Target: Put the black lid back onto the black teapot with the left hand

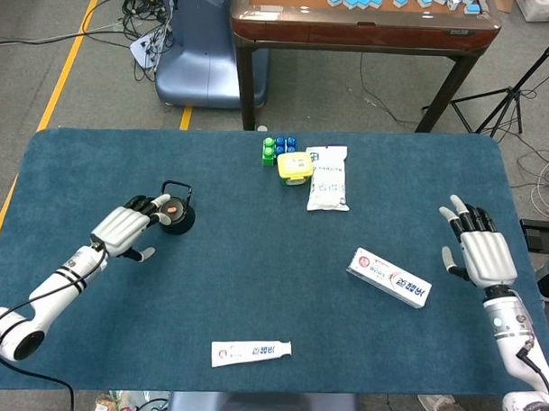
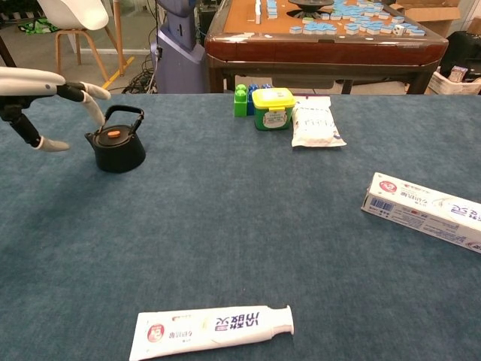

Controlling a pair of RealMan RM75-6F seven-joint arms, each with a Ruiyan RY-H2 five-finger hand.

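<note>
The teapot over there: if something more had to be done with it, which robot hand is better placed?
The left robot hand. It hovers right beside the black teapot, fingers spread and empty. The right robot hand is at the right edge of the table, to the right of the toothpaste box. The lid already sits on the pot.

L hand [image 1: 125,231] at approx 9 o'clock, fingers spread, palm down, holding nothing; thumb hangs below. L forearm runs back toward 7 o'clock. R hand [image 1: 478,253] at 3 o'clock, upright, fingers splayed and pointing to 12, empty; R forearm drops toward 5 o'clock.
</note>
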